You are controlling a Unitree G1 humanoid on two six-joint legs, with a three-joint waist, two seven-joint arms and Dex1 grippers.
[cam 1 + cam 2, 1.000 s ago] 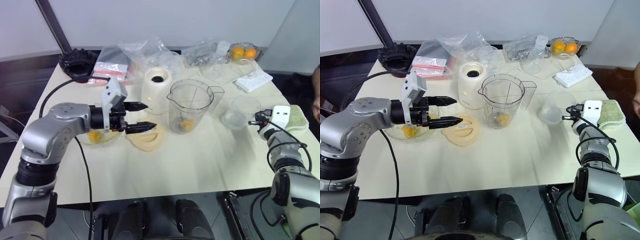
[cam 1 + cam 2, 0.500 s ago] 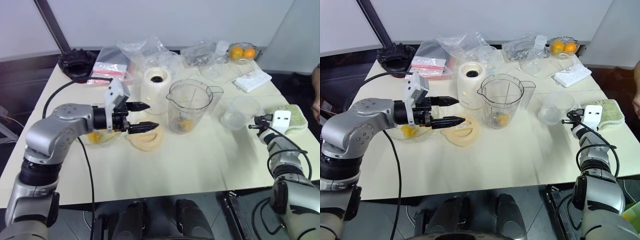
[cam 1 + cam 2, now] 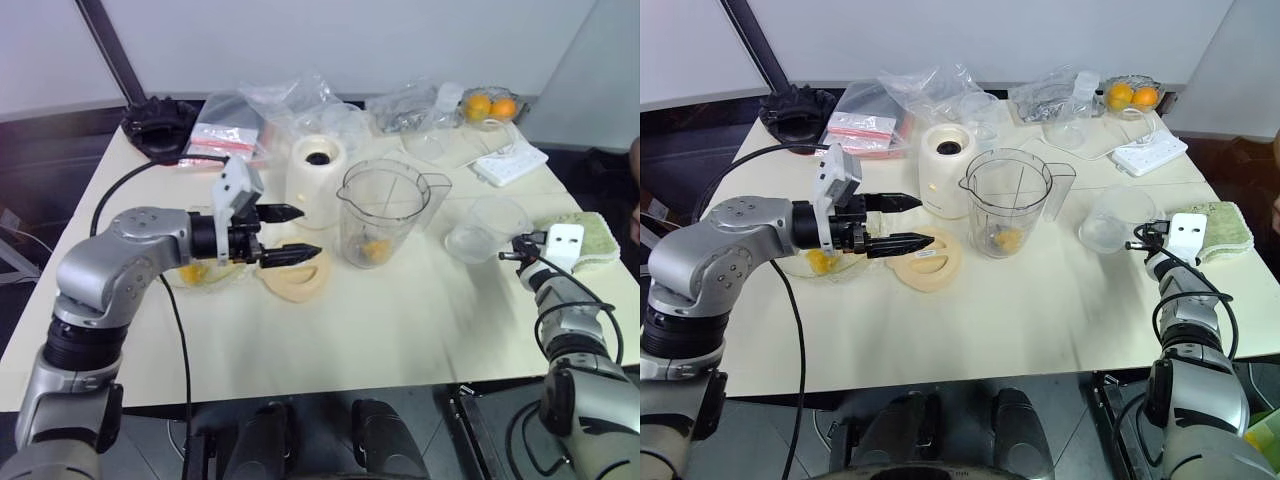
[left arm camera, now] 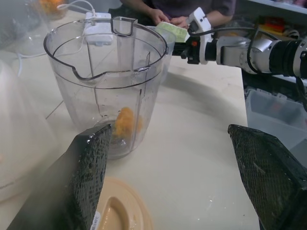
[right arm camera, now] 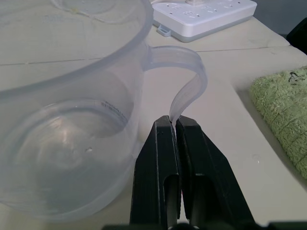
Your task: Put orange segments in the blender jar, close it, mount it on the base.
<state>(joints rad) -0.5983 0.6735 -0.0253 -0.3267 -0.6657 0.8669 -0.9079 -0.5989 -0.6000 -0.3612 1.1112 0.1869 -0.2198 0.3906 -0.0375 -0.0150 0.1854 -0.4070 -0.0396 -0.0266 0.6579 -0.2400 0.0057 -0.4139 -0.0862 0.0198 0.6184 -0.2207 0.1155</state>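
Note:
The clear blender jar (image 3: 380, 212) stands upright at mid-table with one orange segment (image 4: 125, 122) at its bottom. More orange segments (image 3: 820, 262) lie in a low glass bowl (image 3: 215, 278) under my left forearm. My left gripper (image 3: 306, 232) hovers open and empty just left of the jar, above the flat pale orange lid (image 3: 295, 276). The cream base (image 3: 317, 178) stands behind it. My right gripper (image 5: 171, 122) is shut, its tips at the free end of a small clear cup's handle (image 5: 184, 76); whether it pinches the handle I cannot tell.
The small clear cup (image 3: 482, 226) sits right of the jar, with a green cloth (image 3: 593, 232) beyond it. At the back are a white power strip (image 3: 508, 163), whole oranges (image 3: 487, 105), plastic bags (image 3: 290, 100) and a black object (image 3: 158, 120). A person's hands (image 4: 168, 17) rest across the table.
The view has shifted slightly. The left gripper stays open beside the jar, and the right gripper stays shut by the cup.

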